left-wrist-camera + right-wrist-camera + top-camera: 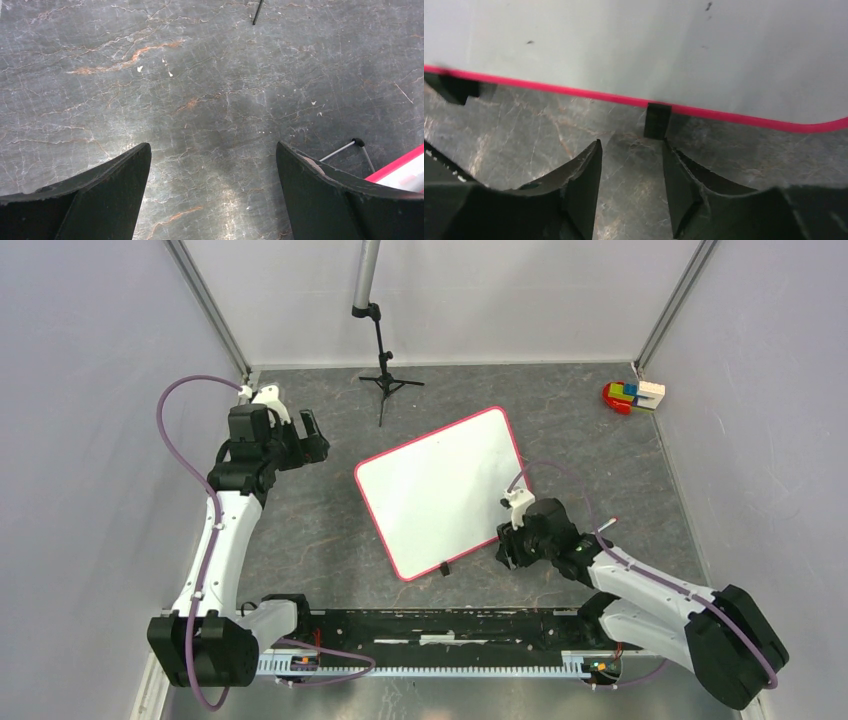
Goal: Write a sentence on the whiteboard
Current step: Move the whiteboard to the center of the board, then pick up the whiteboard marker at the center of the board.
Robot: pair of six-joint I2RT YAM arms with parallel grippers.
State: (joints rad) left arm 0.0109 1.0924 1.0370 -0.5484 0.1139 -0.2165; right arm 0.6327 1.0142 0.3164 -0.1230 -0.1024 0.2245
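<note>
1. The whiteboard [440, 490] lies flat on the grey table [320, 540], near its middle. It is turned at an angle, so one rounded corner points toward the bases of the arms.
2. In the view from above, its face shows as plain white inside a thin red-pink frame.
3. The right gripper [630, 145] is at the near right edge of the board. Its fingers stand partly apart and hold nothing.
4. A black clip foot [657, 120] of the board sits just in front of that gap. We cannot tell whether a fingertip touches it.
5. A second clip foot [451, 87] shows further left on the same edge.
6. The left gripper [212, 145] is over the far left part of the table, well apart from the board. Its fingers are spread wide with only the table under them.
7. A small black tripod [385, 375] stands at the far edge, and coloured blocks [630, 396] lie in the far right corner.
8. A thin light stick [606, 528] lies just beside the right wrist; we cannot tell what it is.
</note>
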